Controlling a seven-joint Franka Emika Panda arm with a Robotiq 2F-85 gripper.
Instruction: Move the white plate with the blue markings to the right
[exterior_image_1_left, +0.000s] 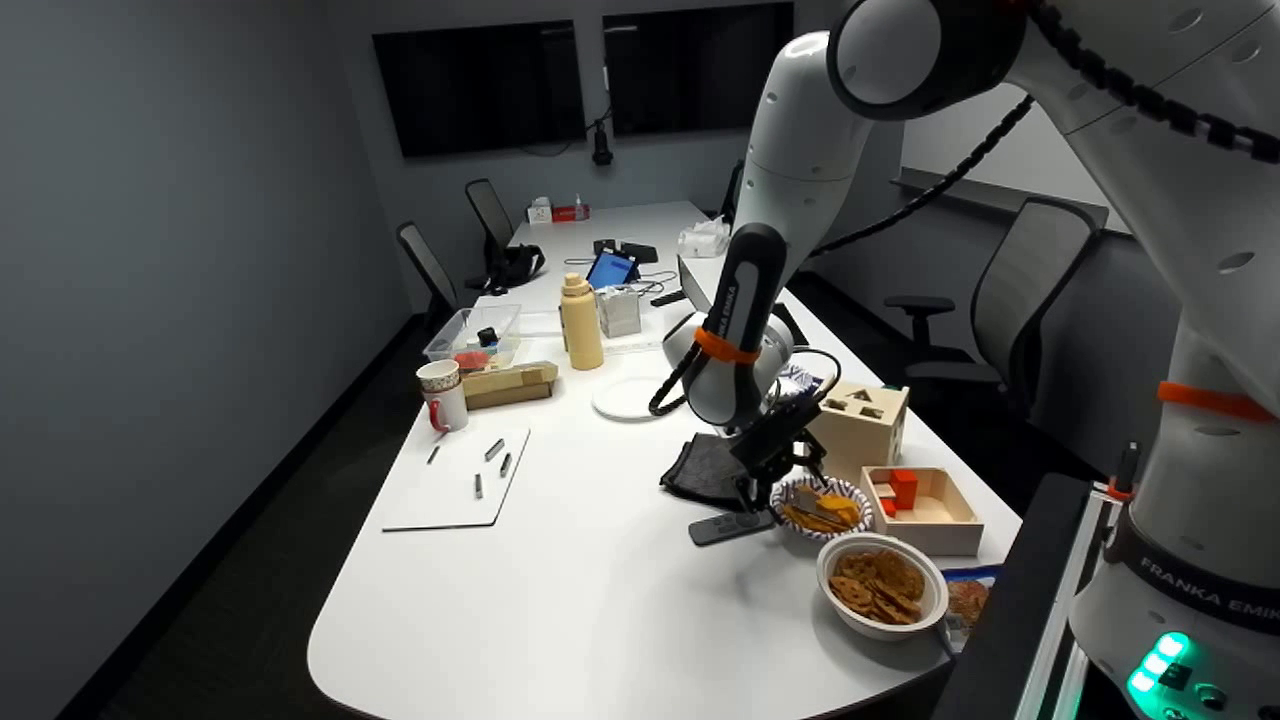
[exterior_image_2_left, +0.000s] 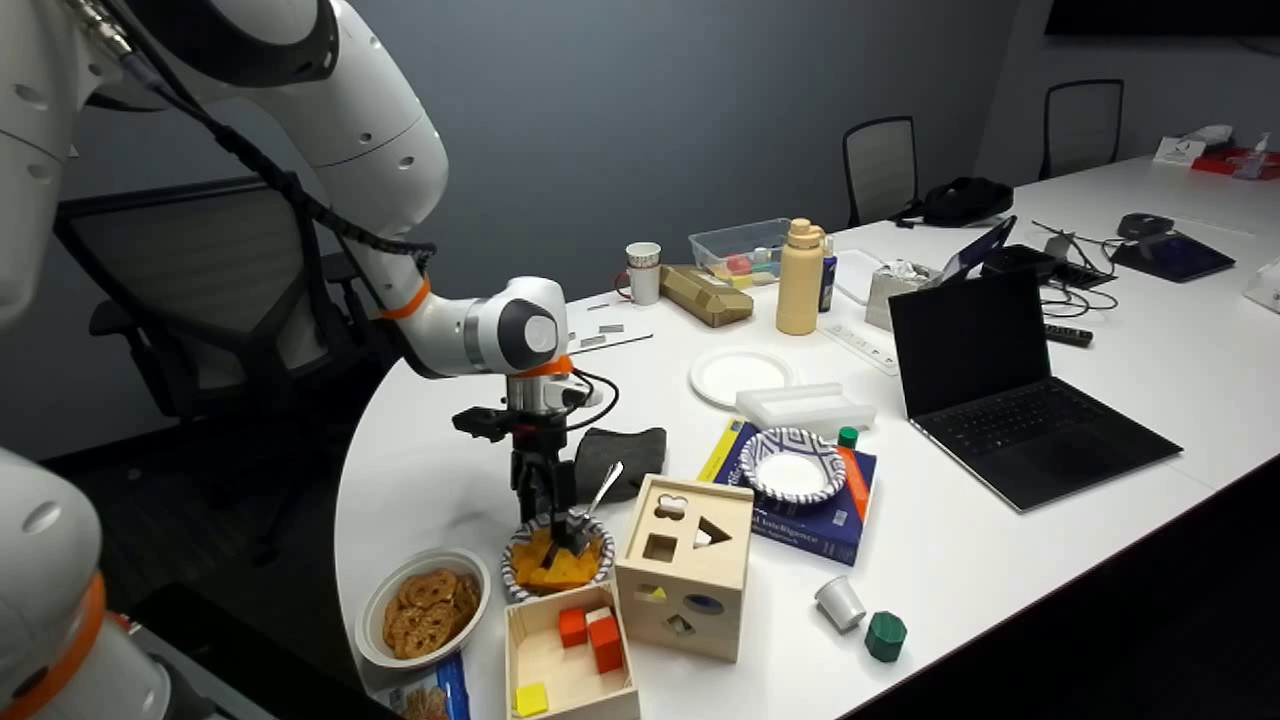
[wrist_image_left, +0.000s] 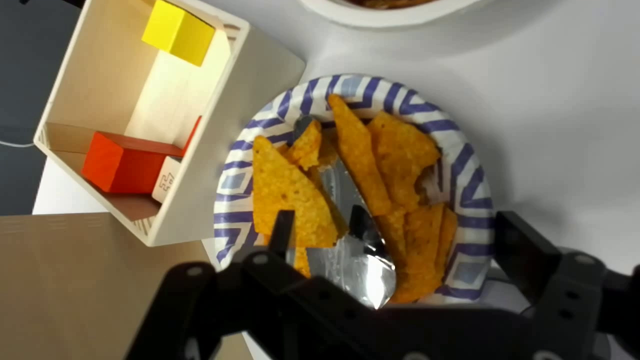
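The white plate with the blue markings (wrist_image_left: 472, 187) stands on the table with orange chips in it. It shows in both exterior views (exterior_image_1_left: 862, 497) (exterior_image_2_left: 508, 568). A shiny metal utensil (wrist_image_left: 357, 250) lies among the chips, its handle (exterior_image_2_left: 606, 482) sticking up. My gripper (wrist_image_left: 392, 227) is open over the plate's near part in the wrist view; it also shows in both exterior views (exterior_image_1_left: 785, 478) (exterior_image_2_left: 550, 520). One finger is over the chips inside the rim. The other is just outside the rim; I cannot tell whether it touches. Part of the plate is hidden behind the gripper.
A wooden tray with blocks (exterior_image_1_left: 940, 540) and a wooden shape box (exterior_image_2_left: 685, 560) stand close beside the plate. A larger bowl (exterior_image_1_left: 835, 600) of pretzels is near. A black remote (exterior_image_1_left: 730, 528) and cloth (exterior_image_1_left: 700, 470) lie alongside. A similar empty patterned dish (exterior_image_2_left: 835, 470) sits on a blue book.
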